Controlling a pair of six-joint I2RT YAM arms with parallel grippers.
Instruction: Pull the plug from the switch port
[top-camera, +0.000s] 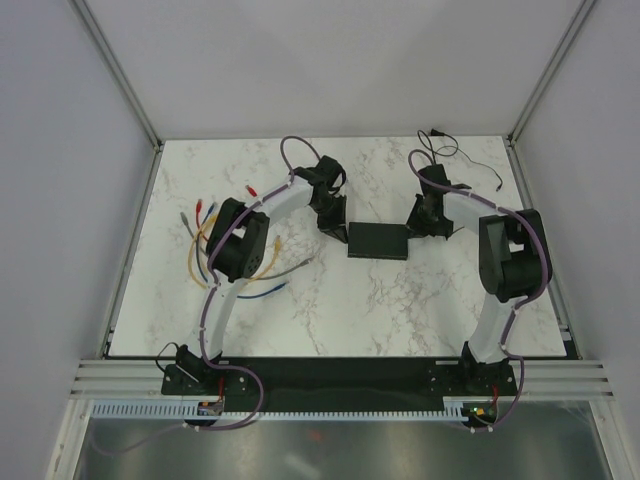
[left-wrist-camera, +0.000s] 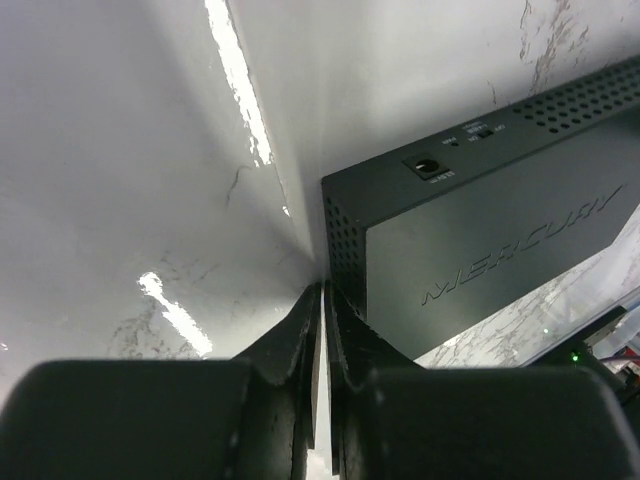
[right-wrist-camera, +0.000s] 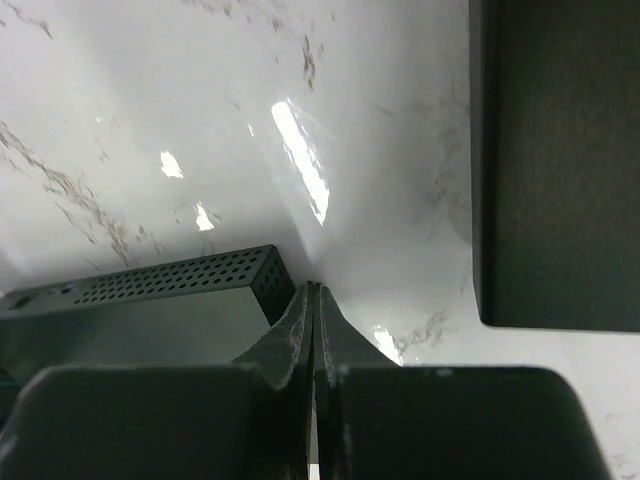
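Observation:
The switch (top-camera: 378, 241) is a flat black box lying in the middle of the marble table, between my two grippers. My left gripper (top-camera: 333, 222) is shut and empty, its tips at the switch's left end. In the left wrist view, the left gripper (left-wrist-camera: 325, 287) sits right beside the corner of the switch (left-wrist-camera: 480, 240), whose visible edge shows a round power jack with nothing in it. My right gripper (top-camera: 420, 222) is shut and empty at the switch's right end. In the right wrist view, the right gripper (right-wrist-camera: 312, 287) is next to the perforated corner of the switch (right-wrist-camera: 150, 300). No plug or socket row shows.
Several loose coloured cables (top-camera: 215, 250) lie on the table at the left, under my left arm. A thin black cord (top-camera: 470, 160) runs along the back right. A black block (right-wrist-camera: 560, 160) lies just right of my right gripper. The table has walls on three sides.

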